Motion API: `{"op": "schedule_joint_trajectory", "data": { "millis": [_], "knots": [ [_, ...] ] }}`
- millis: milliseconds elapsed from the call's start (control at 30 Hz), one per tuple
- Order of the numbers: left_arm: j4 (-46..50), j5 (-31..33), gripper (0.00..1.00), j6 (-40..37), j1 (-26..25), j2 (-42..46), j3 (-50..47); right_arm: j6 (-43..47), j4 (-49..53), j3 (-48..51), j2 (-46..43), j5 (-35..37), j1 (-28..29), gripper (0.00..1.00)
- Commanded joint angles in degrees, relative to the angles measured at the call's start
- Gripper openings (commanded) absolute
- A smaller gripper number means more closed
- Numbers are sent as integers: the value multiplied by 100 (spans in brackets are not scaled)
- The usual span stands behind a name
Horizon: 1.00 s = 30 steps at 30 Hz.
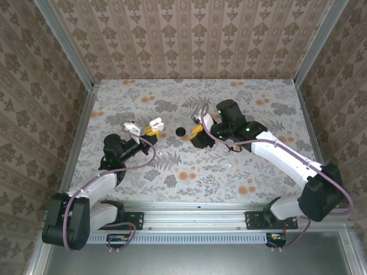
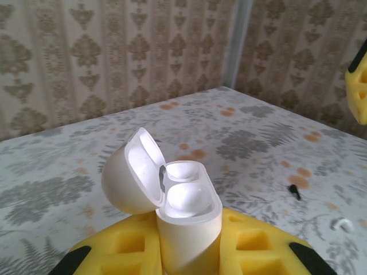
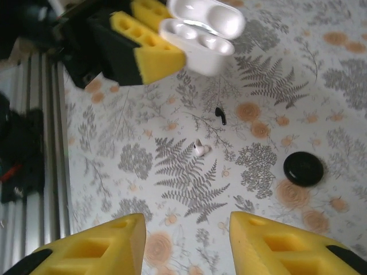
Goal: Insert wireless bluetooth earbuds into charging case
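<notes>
The white charging case (image 2: 189, 226) stands upright with its lid flipped open, and both wells look empty. My left gripper (image 2: 186, 255) is shut on its lower body with yellow foam pads (image 2: 258, 246). In the right wrist view the same case (image 3: 200, 35) hangs above the table in the left gripper (image 3: 143, 51). On the table below it lie a tiny black earbud (image 3: 221, 116) and a small white earbud-shaped piece (image 3: 199, 149). My right gripper (image 3: 186, 240) hovers open above the table, nothing between its pads. The black earbud (image 2: 294, 191) lies in front of the case.
A flat black round disc (image 3: 303, 168) lies on the floral tabletop (image 1: 189, 183), between the two grippers (image 1: 180, 131). Patterned walls close in the back and both sides. A metal rail (image 1: 195, 206) runs along the near edge.
</notes>
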State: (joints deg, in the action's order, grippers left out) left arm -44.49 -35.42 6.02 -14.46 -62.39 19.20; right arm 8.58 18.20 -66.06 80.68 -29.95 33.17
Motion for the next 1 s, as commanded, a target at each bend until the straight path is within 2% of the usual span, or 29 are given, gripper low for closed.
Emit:
{"op": "schedule_joint_trajectory", "data": {
  "millis": [0,167,200,300,400,633,967],
  "knots": [
    [502,778,0,-141,91,349,-22,-2166,230,-468,494,666,161,45],
    [924,1121,0,-145,351,602,-53,-3921,916,-1194,1238,1334,618,48],
    [930,1201,0,-125,396,635,-78,-4396,944,-1280,1350,1490,691,51],
    [1049,1433,0,-178,497,657,-78,-5805,1035,-1430,1594,1887,809,52],
    [1241,1719,0,-224,574,649,-33,-7199,1106,-1515,1853,2087,920,52],
    [1575,1929,0,-341,757,654,113,-10038,1475,-1939,2695,2099,1338,51],
    [1821,2173,0,-389,967,930,129,-11603,2316,-3469,4140,2171,1624,51]
  ]
}}
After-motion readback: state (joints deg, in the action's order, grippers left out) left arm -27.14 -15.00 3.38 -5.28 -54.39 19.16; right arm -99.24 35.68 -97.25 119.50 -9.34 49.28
